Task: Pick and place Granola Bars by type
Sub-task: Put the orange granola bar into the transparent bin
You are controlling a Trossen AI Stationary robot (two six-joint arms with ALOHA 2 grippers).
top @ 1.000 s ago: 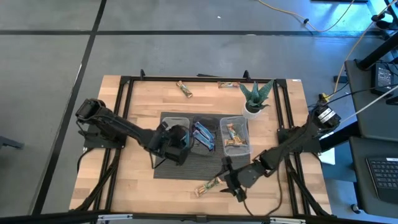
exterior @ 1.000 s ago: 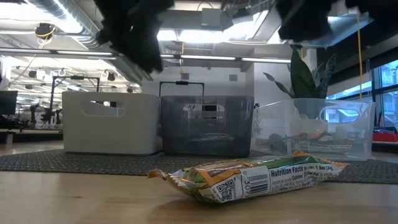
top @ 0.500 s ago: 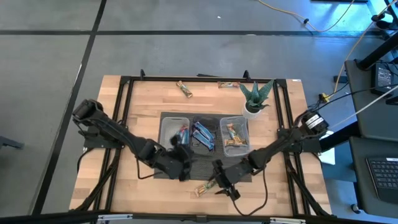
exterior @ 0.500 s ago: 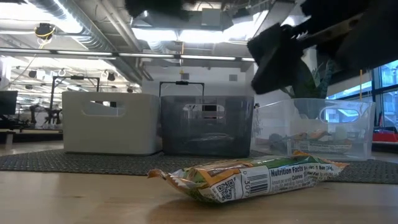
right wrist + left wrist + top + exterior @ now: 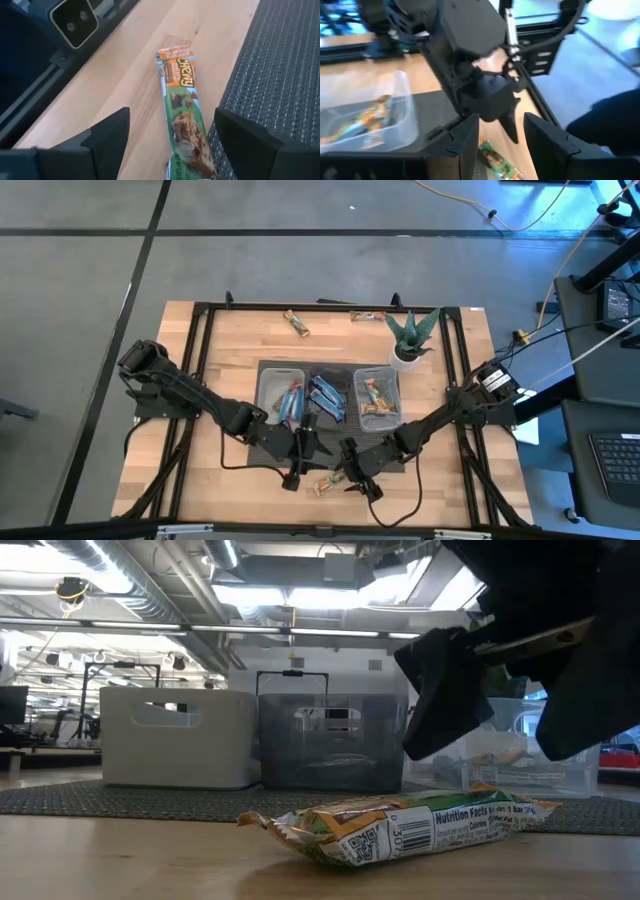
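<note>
I see the near bar (image 5: 183,111) in a green wrapper with an orange end, white lettering, and brown granola print. Mat (image 5: 285,65): dark grey, woven texture. Table (image 5: 230,340): pale wood grain. Middle-bin bars (image 5: 326,395): shiny blue. Plant (image 5: 412,332): green spikes in a white pot. Both arms: black.

Three bins (image 5: 281,395) sit side by side on one dark mat (image 5: 262,452). Two blue bars lie in the left bin, a few blue bars (image 5: 327,397) in the middle bin; I can't count them exactly. Tan-green bars (image 5: 378,399) fill the right bin, number unclear. Three loose bars: one (image 5: 183,117) near the front edge, two (image 5: 296,324) at the back. One potted plant (image 5: 411,338). Two arms.
</note>
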